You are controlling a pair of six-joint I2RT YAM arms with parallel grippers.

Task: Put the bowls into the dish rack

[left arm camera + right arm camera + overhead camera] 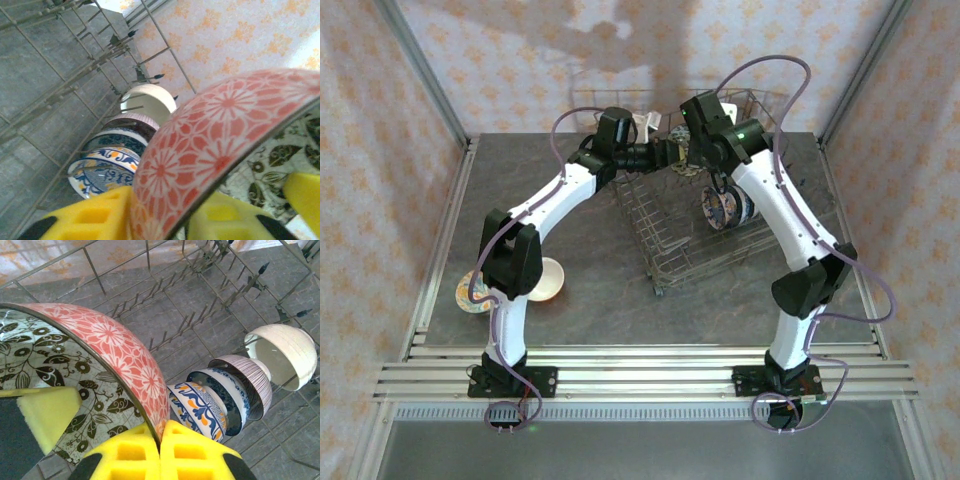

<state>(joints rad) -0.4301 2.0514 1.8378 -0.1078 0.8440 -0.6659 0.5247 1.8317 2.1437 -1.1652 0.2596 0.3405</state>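
Overhead, the left gripper (pixel 670 156) and right gripper (pixel 698 152) hang close together above the dish rack (pixel 660 250), a red flowered bowl (pixel 688 168) held between them. A cream bowl (pixel 550 280) and a patterned bowl (pixel 470 293) lie on the table (pixel 620 300), well behind the left gripper.

From the left wrist, its yellow pads (pixel 95 215) are parted around that bowl's (pixel 215 130) wall, with four standing bowls (pixel 107 172) in the rack beyond the fingertips.

From the right wrist, its pads (pixel 195 455) pinch the rim, the four bowls (pixel 225 390) just ahead and to the right.

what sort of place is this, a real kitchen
Probably a robot test booth, not a kitchen: patterned cloth walls, aluminium frame rail, two white robot arms over a grey wire dish rack.
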